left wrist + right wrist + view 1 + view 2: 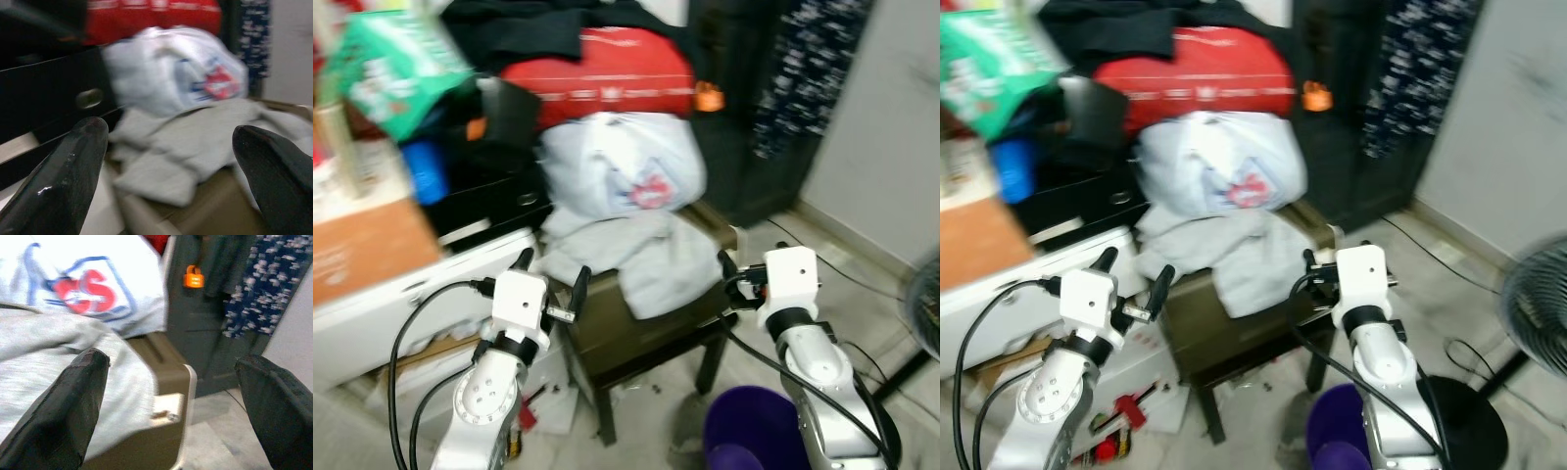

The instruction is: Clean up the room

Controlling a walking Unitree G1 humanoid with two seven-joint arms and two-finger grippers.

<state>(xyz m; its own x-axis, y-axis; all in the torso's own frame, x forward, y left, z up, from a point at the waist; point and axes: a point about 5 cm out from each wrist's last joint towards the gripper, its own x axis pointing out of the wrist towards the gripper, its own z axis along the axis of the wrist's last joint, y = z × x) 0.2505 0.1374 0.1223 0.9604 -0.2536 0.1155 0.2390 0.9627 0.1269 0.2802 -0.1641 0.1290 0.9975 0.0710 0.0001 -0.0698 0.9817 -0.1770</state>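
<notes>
At the far left a green package (386, 64) sits high on a cluttered stack, with a blue object (426, 171) below it and an orange-brown box (367, 250) nearer, resting on a white cabinet (401, 299). The left gripper (551, 277) is raised in front of the cabinet, its two black fingers (63, 176) spread wide with nothing between them, pointing toward the brown case (636, 333) at the centre.

On the case lies a crumpled grey garment (646, 259), one fold hanging over the near edge. A white plastic bag (622, 166) with a red and blue print rests on the far part of the garment, and a red bag (597, 73) lies above it, under dark clothing (514, 24). In the left wrist view the garment and the white bag lie straight ahead between the fingertips, apart from them.

The right gripper (732, 279) is held just beside the case's right edge, its fingers (73, 406) also spread apart and empty; the right wrist view looks along them at the garment, the case's corner and a dark door with an orange padlock (193, 276). A purple bucket (749, 426) stands on the floor near the right arm, below the case. Dark patterned cloth (803, 59) hangs at the far right, and a fan (1538, 304) stands at the right edge.
</notes>
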